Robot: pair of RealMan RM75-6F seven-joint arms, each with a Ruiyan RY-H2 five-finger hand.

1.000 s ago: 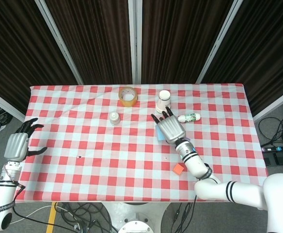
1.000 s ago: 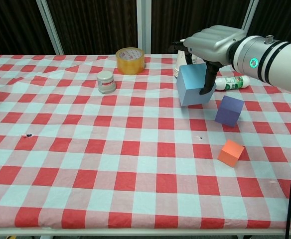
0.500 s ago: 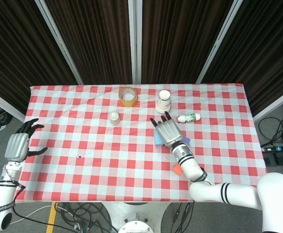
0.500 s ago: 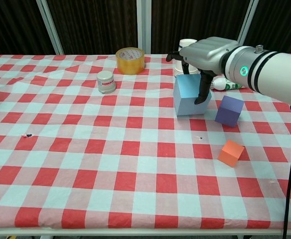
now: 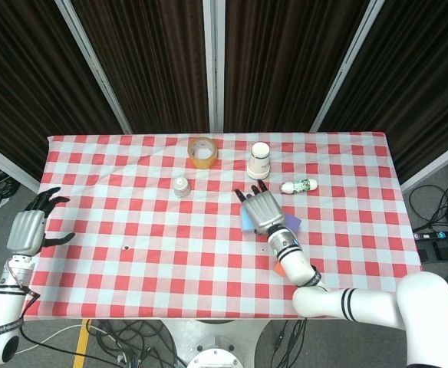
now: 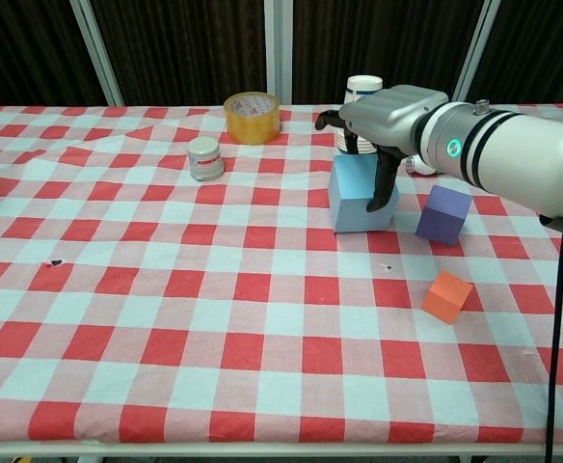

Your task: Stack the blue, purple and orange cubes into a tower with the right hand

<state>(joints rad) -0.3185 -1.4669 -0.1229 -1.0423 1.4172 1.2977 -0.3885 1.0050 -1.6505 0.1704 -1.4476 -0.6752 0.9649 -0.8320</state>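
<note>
My right hand point(image 6: 389, 118) grips the large light-blue cube point(image 6: 357, 196) from above, thumb down its front face; the cube's base is at the cloth or just above it. In the head view the right hand point(image 5: 261, 211) covers most of the blue cube point(image 5: 244, 219). The purple cube point(image 6: 443, 214) stands on the cloth just right of the blue one, apart from it. Nearer the front edge lies the smaller orange cube point(image 6: 447, 296). The purple cube point(image 5: 291, 225) and orange cube point(image 5: 277, 269) peek out beside my forearm. My left hand point(image 5: 26, 228) hangs open off the table's left side.
A roll of yellow tape point(image 6: 252, 117), a small white jar point(image 6: 204, 158) and a paper cup point(image 6: 362, 92) stand toward the back. A small bottle point(image 5: 298, 185) lies behind the right arm. The checked tablecloth point(image 6: 166, 318) covers the table.
My right hand has carried the blue cube leftward and down, from held tilted in the air to level at the cloth beside the purple cube. The left hand has not moved.
</note>
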